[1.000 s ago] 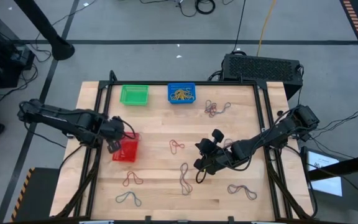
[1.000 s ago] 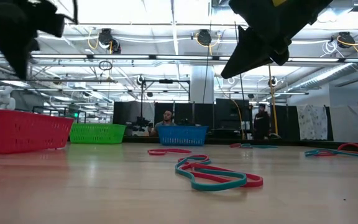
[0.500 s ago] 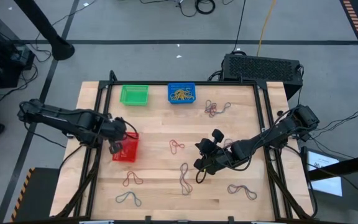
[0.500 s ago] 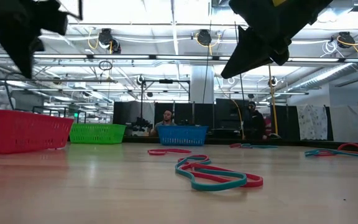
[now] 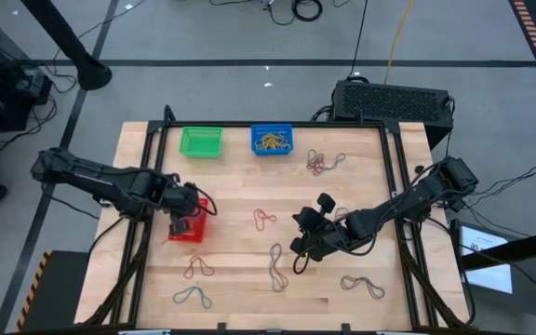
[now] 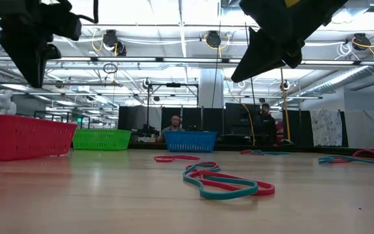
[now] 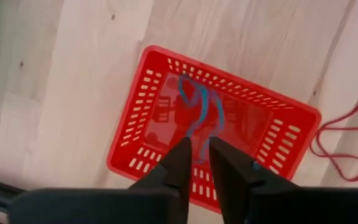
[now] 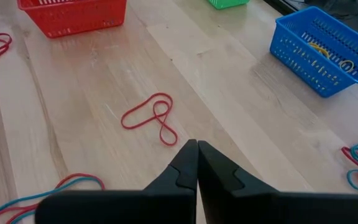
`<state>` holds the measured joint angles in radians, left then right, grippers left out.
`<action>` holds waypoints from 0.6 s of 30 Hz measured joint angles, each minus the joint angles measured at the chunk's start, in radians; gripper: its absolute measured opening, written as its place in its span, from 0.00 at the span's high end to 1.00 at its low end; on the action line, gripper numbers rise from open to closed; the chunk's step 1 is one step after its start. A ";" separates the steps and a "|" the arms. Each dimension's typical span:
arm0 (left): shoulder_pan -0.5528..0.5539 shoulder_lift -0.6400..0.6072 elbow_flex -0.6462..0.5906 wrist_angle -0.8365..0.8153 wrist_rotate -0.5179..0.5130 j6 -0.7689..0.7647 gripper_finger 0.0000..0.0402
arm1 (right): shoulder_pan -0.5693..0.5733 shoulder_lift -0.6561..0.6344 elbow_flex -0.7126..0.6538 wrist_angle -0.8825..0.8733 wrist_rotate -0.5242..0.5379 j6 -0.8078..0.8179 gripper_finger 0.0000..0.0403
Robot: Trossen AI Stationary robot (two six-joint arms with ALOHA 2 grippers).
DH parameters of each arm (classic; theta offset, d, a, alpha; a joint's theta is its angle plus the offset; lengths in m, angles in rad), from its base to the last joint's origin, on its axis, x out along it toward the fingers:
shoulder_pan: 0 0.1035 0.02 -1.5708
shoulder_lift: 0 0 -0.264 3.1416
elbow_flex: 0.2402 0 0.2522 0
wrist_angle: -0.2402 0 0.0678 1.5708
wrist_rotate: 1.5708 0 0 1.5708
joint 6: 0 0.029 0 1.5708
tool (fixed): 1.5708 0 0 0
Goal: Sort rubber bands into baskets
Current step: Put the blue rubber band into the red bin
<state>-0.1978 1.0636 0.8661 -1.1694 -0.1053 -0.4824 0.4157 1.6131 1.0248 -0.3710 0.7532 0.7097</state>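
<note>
My left gripper [image 5: 183, 224] [image 7: 202, 148] hangs over the red basket [image 5: 192, 234] [image 7: 135, 121], fingers pointing down with a narrow gap between them. A blue rubber band [image 7: 194, 112] shows inside the basket, below the fingertips. My right gripper [image 5: 298, 257] [image 8: 196, 145] is shut and empty above the table's middle right, with a red rubber band [image 8: 151, 117] [image 5: 264, 219] lying beyond it. The green basket [image 5: 200, 141] and the blue basket [image 5: 272, 140], which has yellow bands in it, stand at the far edge.
More bands lie loose on the wood: a red-and-teal pair [image 6: 223, 182] [image 5: 275, 265], some at the near left [image 5: 196, 270] [image 5: 192, 297], at the near right [image 5: 362, 286] and at the far right [image 5: 325, 162]. People stand in the room behind the table [image 6: 174, 127].
My left gripper has moved a little toward the table's right edge, from the red basket's left rim to over its inside. My right arm has kept still.
</note>
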 joint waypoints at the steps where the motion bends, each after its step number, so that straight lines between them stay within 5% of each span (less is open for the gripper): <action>1: 0.000 0.006 0.000 -0.001 0.001 0.001 0.82 | 0.000 0.000 0.000 0.000 0.000 0.000 1.00; 9: -0.001 0.021 0.000 0.052 0.068 0.123 0.76 | 0.000 0.000 0.000 -0.001 0.000 0.000 1.00; 14: -0.023 0.021 -0.002 0.229 0.090 0.228 0.76 | 0.000 0.000 0.000 -0.009 -0.026 -0.009 1.00; 18: -0.048 0.021 -0.047 0.467 0.091 0.339 0.76 | 0.005 -0.003 0.000 -0.062 -0.150 0.019 1.00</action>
<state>-0.2455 1.0847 0.8196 -0.7024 -0.0143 -0.1434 0.4208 1.6099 1.0248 -0.4327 0.6032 0.7290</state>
